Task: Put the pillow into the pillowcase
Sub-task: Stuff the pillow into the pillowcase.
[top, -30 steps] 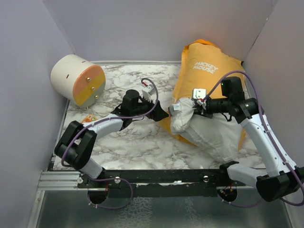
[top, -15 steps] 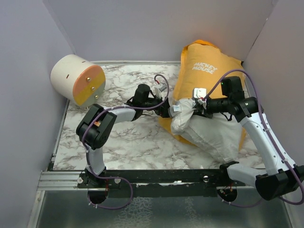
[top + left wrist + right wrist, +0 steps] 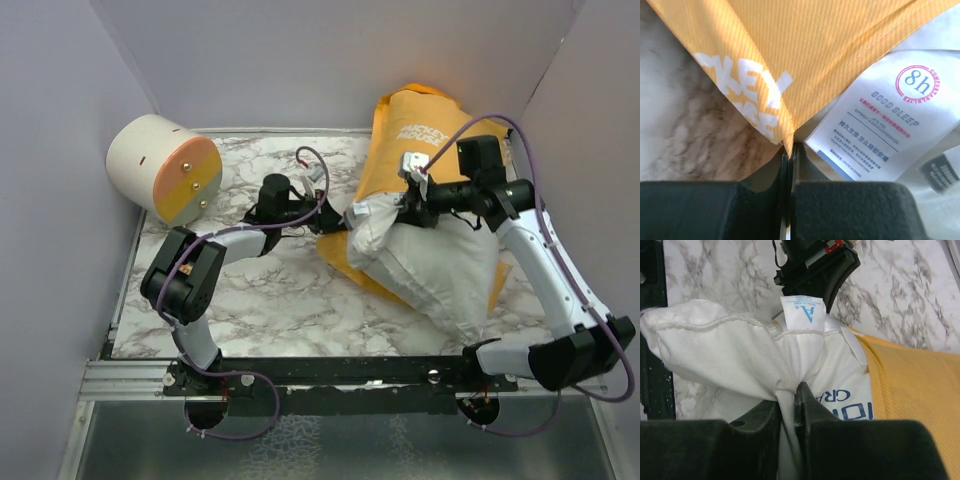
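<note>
Marble tabletop (image 3: pixel 250 300), lilac walls (image 3: pixel 300 60). Left jaws pinch pillowcase (image 3: pixel 390 160) hem; right jaws clamp pillow (image 3: pixel 440 270) fabric.

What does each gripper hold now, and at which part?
Left gripper: the pillowcase, at its hem. Right gripper: the pillow, by bunched fabric near its labels.

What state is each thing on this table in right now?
Pillow, partly inside the pillowcase, one end bulging out.
Pillowcase, lettering side up, partly over the pillow.
Left jaws, shut on the pillowcase's edge.
Right jaws, shut on the pillow's fabric.
Cylinder, lying on its side.
</note>
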Motion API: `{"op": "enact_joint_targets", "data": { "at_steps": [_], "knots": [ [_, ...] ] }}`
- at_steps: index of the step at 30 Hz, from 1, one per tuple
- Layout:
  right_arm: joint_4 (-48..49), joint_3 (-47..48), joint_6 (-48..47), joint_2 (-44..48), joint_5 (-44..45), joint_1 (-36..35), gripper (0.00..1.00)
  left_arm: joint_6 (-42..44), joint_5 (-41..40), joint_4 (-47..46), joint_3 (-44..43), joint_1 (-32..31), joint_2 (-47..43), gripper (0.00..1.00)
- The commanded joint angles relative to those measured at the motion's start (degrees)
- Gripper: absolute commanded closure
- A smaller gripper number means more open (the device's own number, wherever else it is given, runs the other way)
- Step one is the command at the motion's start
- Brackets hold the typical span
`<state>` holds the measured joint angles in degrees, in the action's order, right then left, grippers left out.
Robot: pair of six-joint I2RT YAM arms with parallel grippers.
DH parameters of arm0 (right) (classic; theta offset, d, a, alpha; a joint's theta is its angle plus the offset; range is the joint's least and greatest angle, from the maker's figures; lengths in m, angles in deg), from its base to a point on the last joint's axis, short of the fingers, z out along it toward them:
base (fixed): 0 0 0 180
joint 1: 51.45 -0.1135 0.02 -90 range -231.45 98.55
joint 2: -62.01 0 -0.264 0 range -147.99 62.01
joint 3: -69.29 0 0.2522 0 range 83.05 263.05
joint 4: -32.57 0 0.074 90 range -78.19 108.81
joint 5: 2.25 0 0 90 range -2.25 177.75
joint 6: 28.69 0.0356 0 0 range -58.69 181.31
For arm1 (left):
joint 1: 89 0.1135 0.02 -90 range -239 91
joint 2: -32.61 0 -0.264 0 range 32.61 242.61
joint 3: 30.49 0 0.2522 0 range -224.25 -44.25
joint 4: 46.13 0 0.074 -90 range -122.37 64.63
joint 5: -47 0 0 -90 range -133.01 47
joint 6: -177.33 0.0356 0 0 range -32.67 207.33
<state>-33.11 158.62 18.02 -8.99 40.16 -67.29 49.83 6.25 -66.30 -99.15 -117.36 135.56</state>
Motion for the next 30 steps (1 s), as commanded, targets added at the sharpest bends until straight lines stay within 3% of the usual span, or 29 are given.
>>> {"op": "enact_joint_targets", "data": {
  "at_steps": [1, 3, 6, 8, 12, 16, 20, 30],
  "knots": [
    [4.2, 12.6, 3.7, -13.5, -6.7, -4.1, 0.83, -6.0, -2.1, -5.2, 3.3, 6.6, -5.4, 1.00],
    [-4.1, 17.7, 0.4, -19.9, -7.4, -7.7, 0.68, -7.9, -3.2, -6.3, 4.6, 9.5, -5.1, 1.00],
    [-8.4, 19.9, -1.3, -21.3, -15.9, -6.2, 0.40, -8.7, -4.4, -6.5, 6.5, 13.0, -3.8, 1.00],
    [-5.6, 16.4, 0.7, -16.7, -22.0, -1.7, 0.24, -8.9, -5.3, -6.8, 7.8, 14.6, -3.6, 1.00],
    [4.1, 5.9, 10.6, -5.1, -26.8, 13.4, 0.06, -8.9, -7.5, -7.2, 9.1, 16.8, -3.3, 1.00],
    [7.2, -4.2, 17.6, -0.3, -26.0, 28.8, 0.06, -9.6, -8.9, -7.9, 8.5, 17.4, -2.4, 1.00],
    [4.8, -10.6, 16.0, -1.7, -23.0, 40.0, 0.07, -9.9, -11.0, -7.4, 7.4, 17.5, -1.8, 1.00],
    [-20.2, -10.4, -16.7, -13.1, -9.3, 41.6, 0.08, -12.4, -9.5, -9.6, 4.7, 17.5, 1.2, 1.00]
  ]
}}
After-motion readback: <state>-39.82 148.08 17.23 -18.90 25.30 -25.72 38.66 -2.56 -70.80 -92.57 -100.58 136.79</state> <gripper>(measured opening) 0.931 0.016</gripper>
